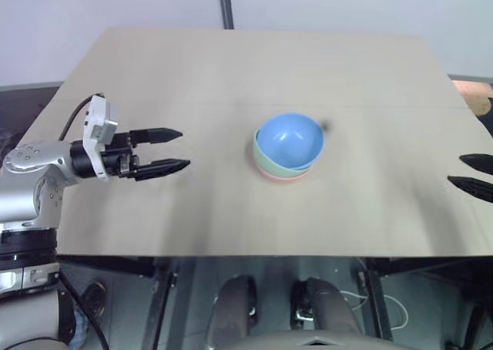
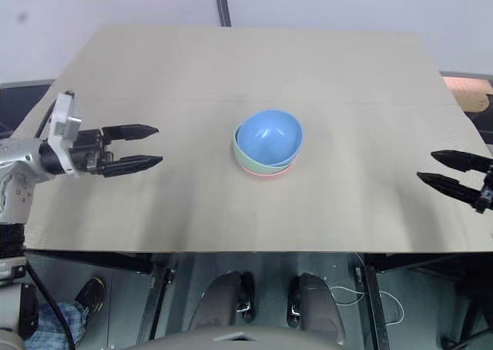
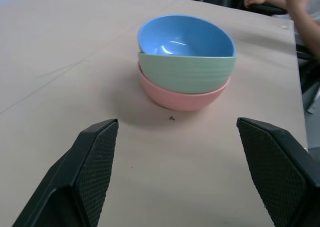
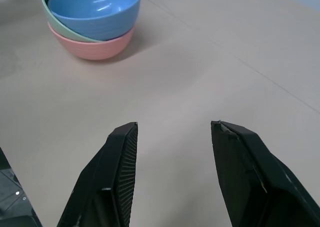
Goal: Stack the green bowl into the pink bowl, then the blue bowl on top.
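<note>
The three bowls stand nested in the middle of the table. The pink bowl [image 3: 183,97] is at the bottom, the green bowl [image 3: 187,72] sits in it, and the blue bowl [image 1: 289,140] lies on top, tilted. My left gripper [image 1: 174,149] hovers open over the table's left part, well away from the stack, with nothing between its fingers. My right gripper [image 2: 447,170] is open near the table's right edge, also empty and apart from the bowls.
The light wooden table [image 1: 231,72] has bare room all around the stack. A person's arm [image 3: 295,9] shows beyond the table's far side in the left wrist view. A small dark speck [image 3: 171,118] lies beside the pink bowl.
</note>
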